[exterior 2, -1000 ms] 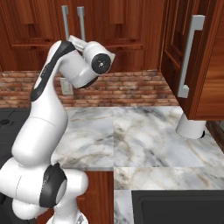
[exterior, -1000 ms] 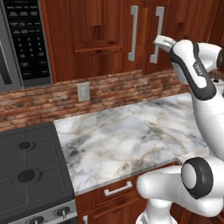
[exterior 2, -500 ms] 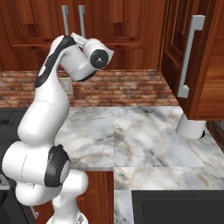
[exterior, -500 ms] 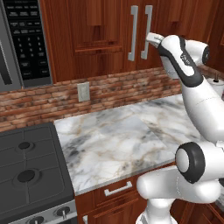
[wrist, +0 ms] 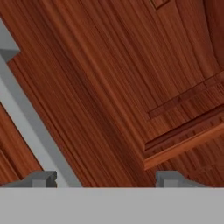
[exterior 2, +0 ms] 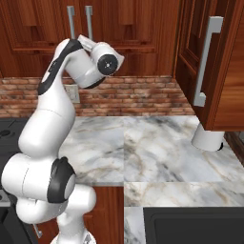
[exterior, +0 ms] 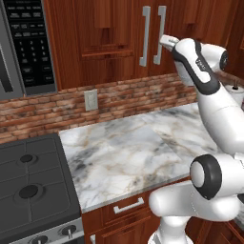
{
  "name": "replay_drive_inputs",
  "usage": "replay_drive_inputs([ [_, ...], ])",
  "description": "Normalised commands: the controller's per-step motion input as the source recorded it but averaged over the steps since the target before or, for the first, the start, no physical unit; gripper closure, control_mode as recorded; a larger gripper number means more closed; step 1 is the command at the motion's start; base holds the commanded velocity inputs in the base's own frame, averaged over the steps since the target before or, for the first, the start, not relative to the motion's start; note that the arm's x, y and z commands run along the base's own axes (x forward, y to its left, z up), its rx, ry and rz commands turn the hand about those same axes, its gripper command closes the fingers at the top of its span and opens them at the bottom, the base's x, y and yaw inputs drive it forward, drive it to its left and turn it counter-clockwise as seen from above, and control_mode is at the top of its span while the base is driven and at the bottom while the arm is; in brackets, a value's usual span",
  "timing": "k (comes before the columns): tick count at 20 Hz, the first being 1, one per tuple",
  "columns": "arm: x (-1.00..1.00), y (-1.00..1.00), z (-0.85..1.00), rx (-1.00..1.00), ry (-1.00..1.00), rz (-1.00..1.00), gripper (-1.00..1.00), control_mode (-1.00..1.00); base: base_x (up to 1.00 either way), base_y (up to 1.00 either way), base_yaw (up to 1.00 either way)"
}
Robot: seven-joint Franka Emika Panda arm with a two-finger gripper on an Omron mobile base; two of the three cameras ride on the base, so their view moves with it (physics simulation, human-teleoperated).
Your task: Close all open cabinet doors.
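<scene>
The gripper, fingertips parted and grasping nothing, is held close against the closed wall-cabinet door, its vertical bar handle just beside it, while the cabinet door well apart to the right is also shut.

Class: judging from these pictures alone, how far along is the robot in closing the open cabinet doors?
Done: the two centre doors sit flush, handles side by side. In hand: the gripper is against the right-hand one, beside its handle. Left: nothing in view; the far-right door is closed too.
</scene>
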Motion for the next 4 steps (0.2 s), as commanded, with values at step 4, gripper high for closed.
replay_drive_inputs([
  [4, 0.04, 0.04, 0.00, 0.00, 0.00, 0.00, -1.00, -1.00, 0.00, 0.00, 0.00],
])
